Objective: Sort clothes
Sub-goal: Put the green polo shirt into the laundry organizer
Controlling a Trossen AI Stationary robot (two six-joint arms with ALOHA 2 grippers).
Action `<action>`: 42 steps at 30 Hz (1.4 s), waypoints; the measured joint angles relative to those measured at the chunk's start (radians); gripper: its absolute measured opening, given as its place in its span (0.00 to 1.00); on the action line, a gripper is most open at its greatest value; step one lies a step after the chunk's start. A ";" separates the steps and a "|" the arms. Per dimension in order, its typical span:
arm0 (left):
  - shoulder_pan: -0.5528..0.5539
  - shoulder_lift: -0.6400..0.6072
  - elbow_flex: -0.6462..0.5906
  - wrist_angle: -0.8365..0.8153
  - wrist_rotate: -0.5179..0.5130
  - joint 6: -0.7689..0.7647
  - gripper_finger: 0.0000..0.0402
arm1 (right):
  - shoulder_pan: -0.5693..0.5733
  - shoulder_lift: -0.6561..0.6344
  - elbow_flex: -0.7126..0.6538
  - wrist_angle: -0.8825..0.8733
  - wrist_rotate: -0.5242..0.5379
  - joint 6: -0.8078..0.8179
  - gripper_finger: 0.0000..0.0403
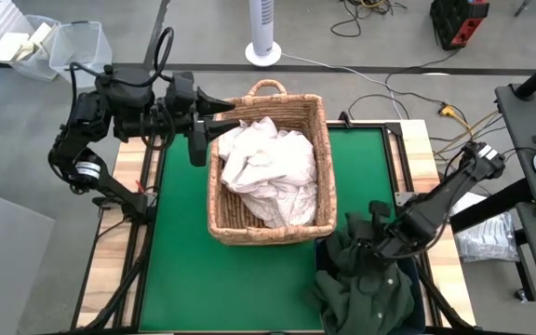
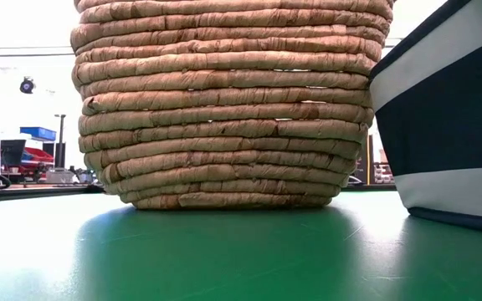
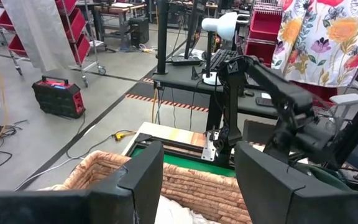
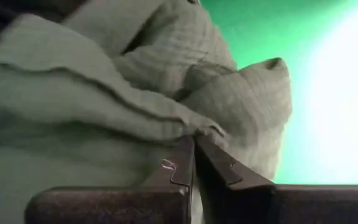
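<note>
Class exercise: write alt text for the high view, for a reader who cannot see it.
From above, a wicker basket of white clothes sits on a green table. The left end effector hovers open over the basket's rim; the right end effector, shut, is moving with a pinch of a dark green garment piled at the table's near right.

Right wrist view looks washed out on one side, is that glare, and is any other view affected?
Right wrist view: yes, glare bleaches the green mat beside the dark green garment, which fills the frame, close and soft. Low view: the room behind the wicker basket is blown out white. High view: evenly lit.
</note>
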 joint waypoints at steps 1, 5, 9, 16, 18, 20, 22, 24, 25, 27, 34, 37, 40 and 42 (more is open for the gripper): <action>0.000 0.000 0.000 0.000 0.000 0.001 0.44 | -0.008 0.000 -0.031 0.035 0.001 -0.009 0.02; 0.000 0.000 0.000 0.000 0.000 0.002 0.44 | -0.021 0.000 -0.143 0.249 -0.009 -0.051 0.02; 0.000 0.000 0.000 -0.001 0.000 0.002 0.44 | -0.021 0.010 -0.228 0.458 -0.033 -0.069 0.02; 0.000 0.000 0.000 -0.005 0.000 0.002 0.44 | -0.021 0.065 -0.304 0.507 -0.040 -0.039 0.02; 0.000 0.000 0.000 -0.005 0.000 0.002 0.44 | -0.021 0.074 -0.302 0.506 -0.040 -0.039 0.02; 0.000 0.000 0.000 -0.005 -0.007 0.002 0.44 | -0.021 0.072 -0.297 0.501 -0.048 -0.040 0.02; -0.001 0.004 0.000 -0.001 -0.046 0.001 0.44 | -0.021 0.060 -0.287 0.492 -0.055 -0.021 0.02; 0.000 0.006 0.000 -0.002 -0.074 -0.006 0.44 | -0.021 0.039 -0.267 0.484 -0.069 -0.002 0.02; 0.000 0.009 0.000 -0.002 -0.076 -0.014 0.44 | -0.021 0.026 -0.253 0.484 -0.082 -0.001 0.02; 0.000 0.008 0.000 -0.002 -0.077 -0.043 0.44 | -0.021 -0.001 -0.226 0.474 -0.115 -0.001 0.02; -0.011 0.002 0.000 -0.002 -0.075 -0.077 0.44 | -0.021 -0.073 -0.067 0.293 -0.132 0.007 0.02; -0.011 0.002 0.000 -0.008 -0.075 -0.074 0.44 | -0.021 -0.094 0.007 0.186 -0.094 0.011 0.02; -0.011 0.002 0.000 -0.007 -0.076 -0.064 0.44 | -0.021 -0.106 0.075 0.105 -0.063 0.008 0.02; -0.011 0.002 0.000 -0.007 -0.075 -0.060 0.44 | -0.021 -0.110 0.113 0.057 -0.046 0.010 0.02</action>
